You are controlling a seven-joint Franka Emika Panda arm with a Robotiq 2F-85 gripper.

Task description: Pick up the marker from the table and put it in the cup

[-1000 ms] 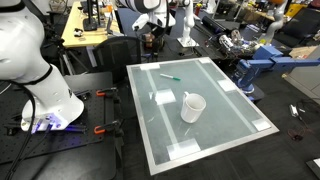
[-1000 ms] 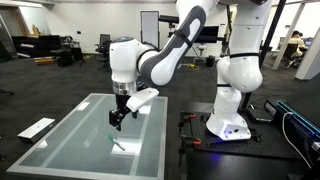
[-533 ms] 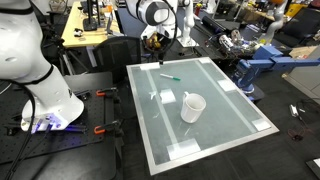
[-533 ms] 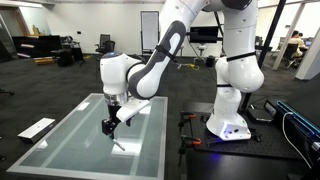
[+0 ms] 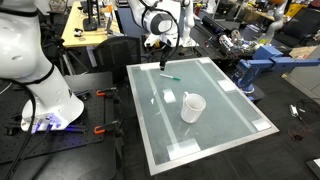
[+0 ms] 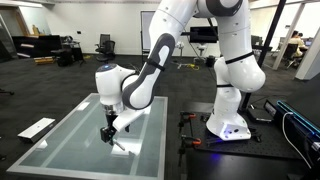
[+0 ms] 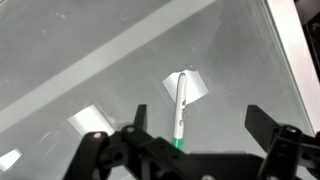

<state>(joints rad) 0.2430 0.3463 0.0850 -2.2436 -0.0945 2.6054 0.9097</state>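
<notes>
The marker lies flat near the far edge of the table. In the wrist view it is a pale stick with a green end, lying partly across a white reflection. My gripper hangs just above the marker, open and empty. In the wrist view the marker lies between the spread fingers, nearer the left one. In an exterior view the gripper is low over the table, with the marker beside it. The white cup stands upright mid-table, apart from the marker.
White tape lines and squares mark the table top. A white robot base and red clamps stand beside the table. A blue object sits past another side. A second robot base stands close to the table.
My gripper has moved along the far part of the table and lowered over the marker. The marker and cup have not moved.
</notes>
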